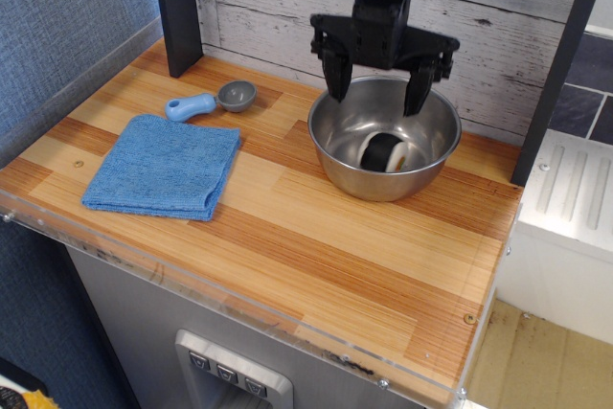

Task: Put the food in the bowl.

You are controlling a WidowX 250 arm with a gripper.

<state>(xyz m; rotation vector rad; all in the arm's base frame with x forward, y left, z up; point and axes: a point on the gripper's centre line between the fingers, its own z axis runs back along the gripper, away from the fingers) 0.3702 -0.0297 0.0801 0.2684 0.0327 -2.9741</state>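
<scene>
The food, a small sushi roll [385, 152] with a black band and white ends, lies on its side on the bottom of the shiny steel bowl [337, 156]. The bowl stands at the back right of the wooden counter. My black gripper [378, 101] hangs above the bowl's far rim, open and empty. Its two fingers point down, spread wide apart, clear of the roll.
A folded blue cloth [165, 166] lies at the left of the counter. A grey scoop with a blue handle [213, 101] lies behind it. A dark post [176, 9] stands at the back left. A white plank wall runs along the back.
</scene>
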